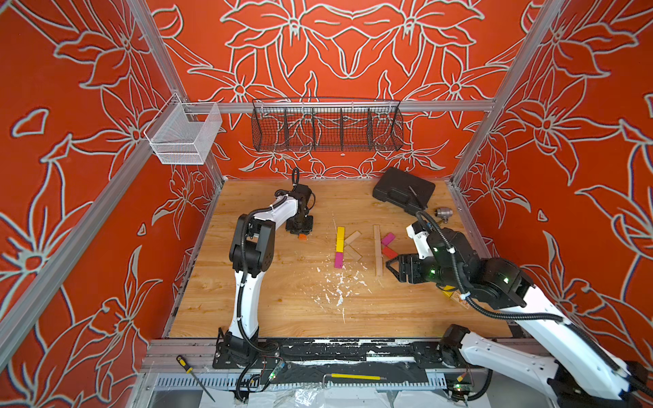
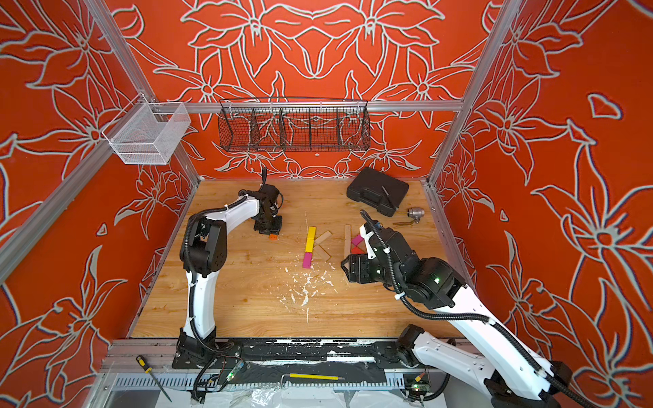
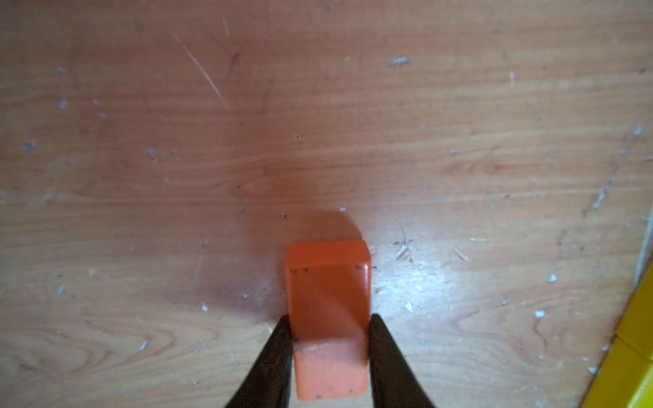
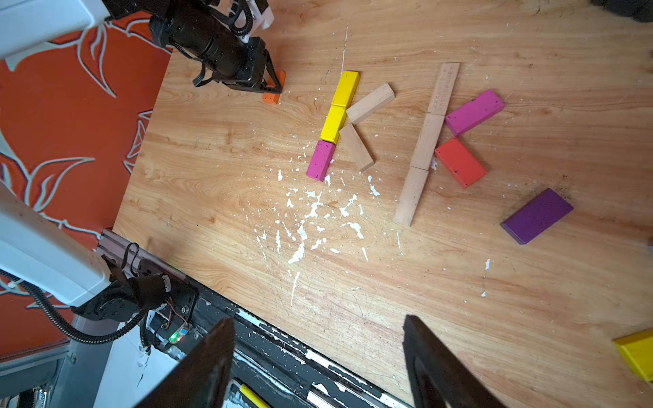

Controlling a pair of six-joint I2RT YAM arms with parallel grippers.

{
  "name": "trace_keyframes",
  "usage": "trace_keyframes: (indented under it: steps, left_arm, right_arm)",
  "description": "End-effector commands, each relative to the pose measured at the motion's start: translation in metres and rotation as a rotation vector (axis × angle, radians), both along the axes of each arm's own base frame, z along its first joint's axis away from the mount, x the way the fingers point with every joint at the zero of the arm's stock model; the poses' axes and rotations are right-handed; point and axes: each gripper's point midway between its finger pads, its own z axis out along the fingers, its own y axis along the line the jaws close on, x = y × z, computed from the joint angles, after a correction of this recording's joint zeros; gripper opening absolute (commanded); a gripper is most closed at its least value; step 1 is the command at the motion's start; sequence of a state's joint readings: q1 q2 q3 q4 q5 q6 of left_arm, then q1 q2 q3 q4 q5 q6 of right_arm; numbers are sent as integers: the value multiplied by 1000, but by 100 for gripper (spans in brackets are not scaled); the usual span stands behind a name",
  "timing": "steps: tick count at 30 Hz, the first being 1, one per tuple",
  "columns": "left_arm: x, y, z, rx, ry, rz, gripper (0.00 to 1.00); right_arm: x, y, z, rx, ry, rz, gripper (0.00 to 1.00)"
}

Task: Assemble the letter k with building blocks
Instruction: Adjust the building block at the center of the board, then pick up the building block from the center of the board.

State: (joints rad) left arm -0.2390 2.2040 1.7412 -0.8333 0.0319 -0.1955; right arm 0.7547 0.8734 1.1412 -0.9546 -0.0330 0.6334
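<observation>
- The left end effector point(image 3: 330, 318) is closed narrow on the orange block point(image 3: 328, 311). Its two fingers press against the long sides of this block.
- The orange block is low over the left part of the counter point(image 1: 282, 300), well apart from the other blocks. I cannot tell if its lower end touches the wood.
- The right end effector point(image 4: 318, 319) is wide open and holds nothing. In both top views it hovers just beside the near end of the right letter.
- In the middle of the counter lies one letter K. Its stem is two yellow blocks point(image 4: 348, 88) and the magenta stem block point(image 4: 321, 160), end to end. Two slanted wood blocks point(image 4: 371, 102) are its arms.
- To the right lies a second K. Its stem is three plain blocks in one line, and the far one is the printed block point(image 4: 444, 88). Its arms are the magenta arm block point(image 4: 473, 111) and the red block point(image 4: 460, 162).
- The purple block point(image 4: 537, 215) lies flat alone, apart from the second K.
- The black case point(image 1: 403, 190) lies at the far right corner, with the silver fitting point(image 1: 443, 212) near it.
</observation>
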Motion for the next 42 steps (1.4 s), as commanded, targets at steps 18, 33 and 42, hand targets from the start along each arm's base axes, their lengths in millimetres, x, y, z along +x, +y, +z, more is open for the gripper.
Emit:
trace_keyframes:
  steps: [18, 33, 42]
  left_arm:
    - [-32, -30, 119, -290, -235, 8, 55]
    - [-208, -146, 234, -535, -682, -885, 55]
    - [-281, -168, 239, -664, -840, -1245, 59]
  right_arm:
    - [49, -75, -57, -263, 126, -403, 74]
    - [89, -143, -171, -328, 400, -610, 69]
    - [117, -142, -216, -298, 523, -605, 62]
